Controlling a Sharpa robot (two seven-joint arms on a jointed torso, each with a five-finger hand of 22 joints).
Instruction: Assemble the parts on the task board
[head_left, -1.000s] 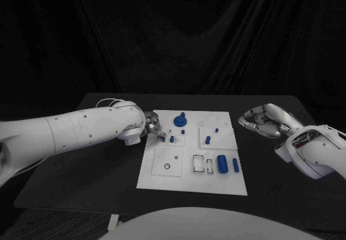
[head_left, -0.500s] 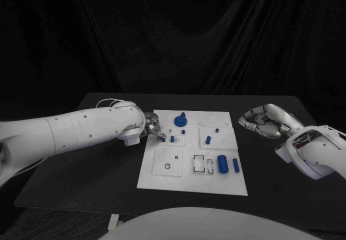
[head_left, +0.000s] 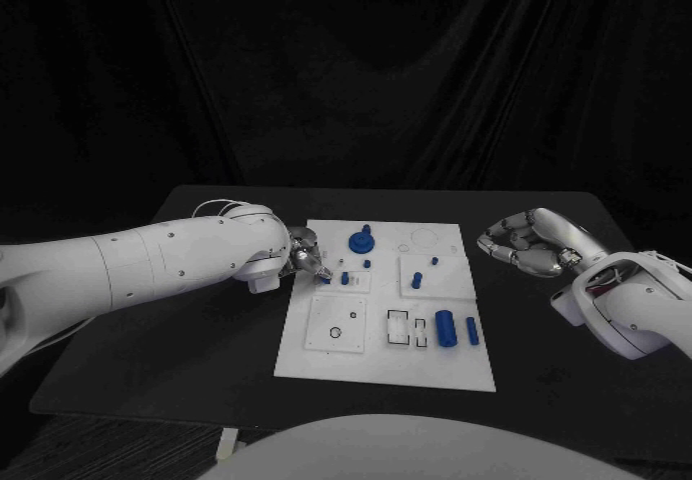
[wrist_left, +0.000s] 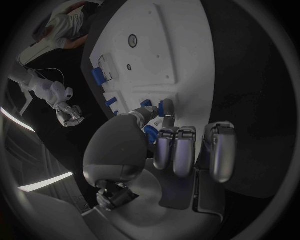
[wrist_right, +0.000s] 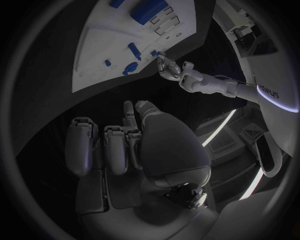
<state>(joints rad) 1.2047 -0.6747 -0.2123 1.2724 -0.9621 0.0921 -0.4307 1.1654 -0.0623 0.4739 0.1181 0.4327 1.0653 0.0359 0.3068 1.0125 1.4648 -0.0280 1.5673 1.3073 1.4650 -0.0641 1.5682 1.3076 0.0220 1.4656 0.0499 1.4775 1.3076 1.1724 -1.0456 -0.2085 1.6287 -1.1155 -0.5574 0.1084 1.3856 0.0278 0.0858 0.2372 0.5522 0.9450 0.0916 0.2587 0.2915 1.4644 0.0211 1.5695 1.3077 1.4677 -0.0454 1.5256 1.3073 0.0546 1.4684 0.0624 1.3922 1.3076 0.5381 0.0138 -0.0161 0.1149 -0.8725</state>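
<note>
The black surface carries the white task board, which lies flat at its middle, between the two arms. The left arm reaches in along the board's left edge, and the right arm stands off past the board's right edge, well apart from it.

The left hand is at the board's upper left corner. In the left wrist view its thumb and a fingertip close together on a small blue peg right at the board's face, while the other fingers hang curled beside them; I cannot tell whether the peg is seated in a hole or only touching the board. The right hand hovers above the surface with its fingers curled in toward the palm and nothing in them.

On the board, a round blue knob stands near the top edge. Below it two short blue pins stand upright in a small oblong plate. To the right another plate holds a taller blue pin with a tiny one near it. In the lower right part a thick blue cylinder lies flat, with a thin blue rod lying just beside it. Left of these are two rectangular recesses, and a square plate with an oval hole.
</note>
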